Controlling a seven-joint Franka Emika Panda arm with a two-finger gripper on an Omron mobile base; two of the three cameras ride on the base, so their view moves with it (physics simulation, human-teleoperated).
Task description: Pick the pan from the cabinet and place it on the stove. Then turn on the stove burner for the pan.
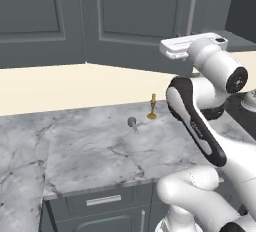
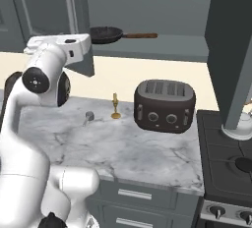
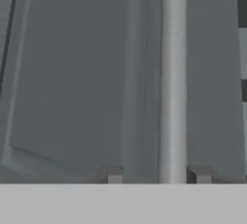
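Two small dark finger tips of the gripper (image 3: pixel 157 175) stand apart on either side of the long vertical silver bar handle (image 3: pixel 173 73) of the dark grey panelled cabinet door (image 3: pixel 72 73). Whether they touch the bar cannot be told; the jaws are parted, not clamped. In the base views the white hand is visible, but its finger tips are out of sight.

Beyond the opened door, the small round black pan (image 2: pixel 105 34) with a brown handle rests on the grey shelf (image 2: pixel 162 47) inside the cabinet, near its left end.

Below, the grey-veined marble counter (image 2: pixel 123 148) carries a dark four-slot toaster (image 2: pixel 165 106) near its right edge, a small brass candlestick-like piece (image 2: pixel 115 107) and a small grey object (image 2: pixel 89 117), too small to identify. The black stove (image 2: pixel 224 158) adjoins the counter's right edge, partly cut off.
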